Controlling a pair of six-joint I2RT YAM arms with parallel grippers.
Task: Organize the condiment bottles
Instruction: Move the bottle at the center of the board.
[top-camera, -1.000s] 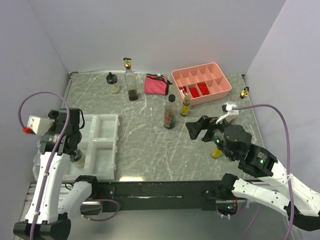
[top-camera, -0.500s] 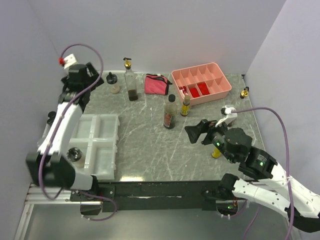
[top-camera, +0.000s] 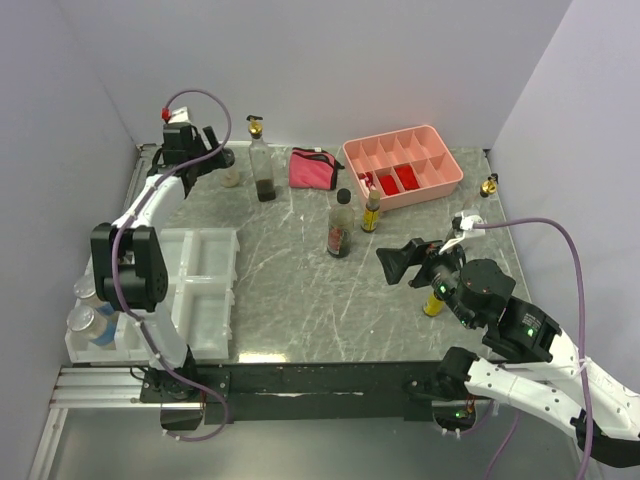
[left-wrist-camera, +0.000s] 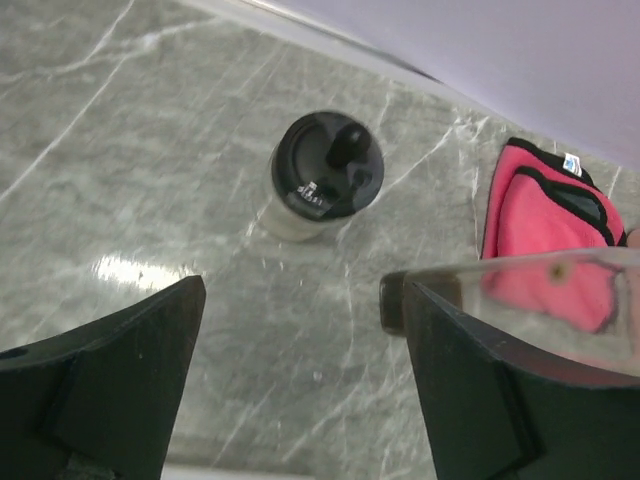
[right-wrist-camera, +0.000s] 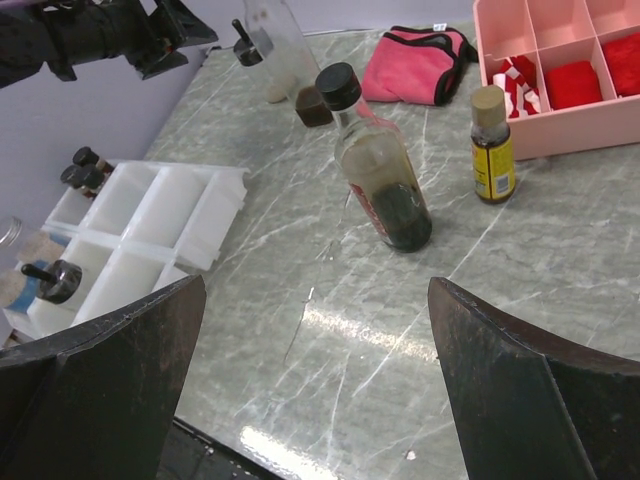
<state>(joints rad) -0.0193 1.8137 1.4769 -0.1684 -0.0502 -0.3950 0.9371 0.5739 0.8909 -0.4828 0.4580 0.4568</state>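
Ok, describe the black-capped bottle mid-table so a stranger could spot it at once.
Find the pink compartment tray at the far right of the table. Two bottles stand side by side just in front of its left end. Take the black-capped bottle on the left: taller, clear glass with dark liquid, unlike the small yellow bottle with a tan cap beside it.

The bench (right-wrist-camera: 330, 300) looks like grey veined stone, polished enough to throw back glare. The small jar (left-wrist-camera: 327, 165) has a glossy black plastic lid over a pale, cloudy body. The pouch (left-wrist-camera: 540, 215) is pink cloth with black trim. The tall bottle (right-wrist-camera: 385, 170) is smooth clear glass. The compartment tray (top-camera: 441, 166) looks like matt pink plastic, and the divided bin (top-camera: 205, 255) like white plastic.
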